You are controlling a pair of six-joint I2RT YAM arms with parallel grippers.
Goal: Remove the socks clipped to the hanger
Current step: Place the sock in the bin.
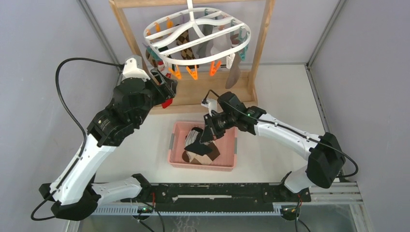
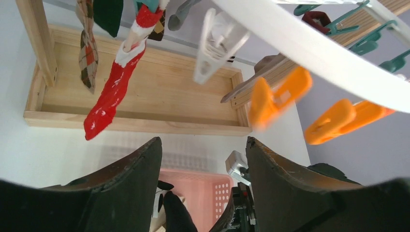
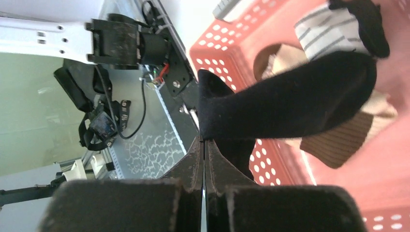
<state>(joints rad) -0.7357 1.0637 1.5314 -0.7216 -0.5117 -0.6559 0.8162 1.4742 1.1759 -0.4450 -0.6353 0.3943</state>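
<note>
One red sock [image 2: 113, 92]: hangs ahead of my left gripper [image 2: 203, 142], spread apart.
Black sock [image 3: 300, 96]: clamped in my right gripper [image 3: 204, 140], basket [image 3: 217, 38] beneath.

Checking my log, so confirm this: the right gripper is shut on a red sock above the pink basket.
Wrong colour: the sock is black, not red. The right wrist view shows the right gripper shut on a black sock above the pink basket.
</note>
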